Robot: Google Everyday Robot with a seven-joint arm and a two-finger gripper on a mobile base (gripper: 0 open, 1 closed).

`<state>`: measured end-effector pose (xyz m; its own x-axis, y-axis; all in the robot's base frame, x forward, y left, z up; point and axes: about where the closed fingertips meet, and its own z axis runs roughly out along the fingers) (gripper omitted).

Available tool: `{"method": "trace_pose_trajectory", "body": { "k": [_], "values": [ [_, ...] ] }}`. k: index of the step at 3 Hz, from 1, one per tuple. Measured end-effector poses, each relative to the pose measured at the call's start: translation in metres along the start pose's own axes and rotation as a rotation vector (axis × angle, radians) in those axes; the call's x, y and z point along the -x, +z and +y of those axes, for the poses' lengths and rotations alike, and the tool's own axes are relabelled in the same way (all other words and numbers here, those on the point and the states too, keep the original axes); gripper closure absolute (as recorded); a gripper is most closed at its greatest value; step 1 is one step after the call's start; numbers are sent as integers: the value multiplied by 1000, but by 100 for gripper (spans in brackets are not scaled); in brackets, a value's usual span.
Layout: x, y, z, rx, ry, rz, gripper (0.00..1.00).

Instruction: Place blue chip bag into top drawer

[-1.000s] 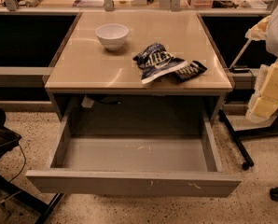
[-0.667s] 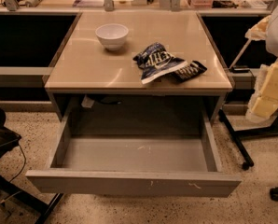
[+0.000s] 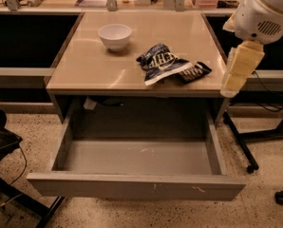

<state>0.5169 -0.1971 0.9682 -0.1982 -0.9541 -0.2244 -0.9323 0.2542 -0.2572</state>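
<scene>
Well, the top drawer (image 3: 136, 186) stands pulled wide open (that much is done), but the blue chip bag (image 3: 163, 63) lies flat on the table (image 3: 84, 75), right of centre, not yet picked up. Its long axis runs left to right, slanting toward the front, white edge frontward. The gripper (image 3: 240, 70) hangs off the table's right side, well apart from it; its jaws are open.
</scene>
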Motion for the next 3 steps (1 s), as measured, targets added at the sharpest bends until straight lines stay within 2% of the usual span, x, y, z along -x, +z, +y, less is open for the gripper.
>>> {"method": "trace_pose_trajectory", "body": {
  "k": [1, 2, 3],
  "values": [
    [24, 40, -45, 11, -5, -4, 0],
    [28, 82, -78, 17, 29, 2, 0],
    [29, 127, -94, 54, 64, -17, 0]
  ]
}}
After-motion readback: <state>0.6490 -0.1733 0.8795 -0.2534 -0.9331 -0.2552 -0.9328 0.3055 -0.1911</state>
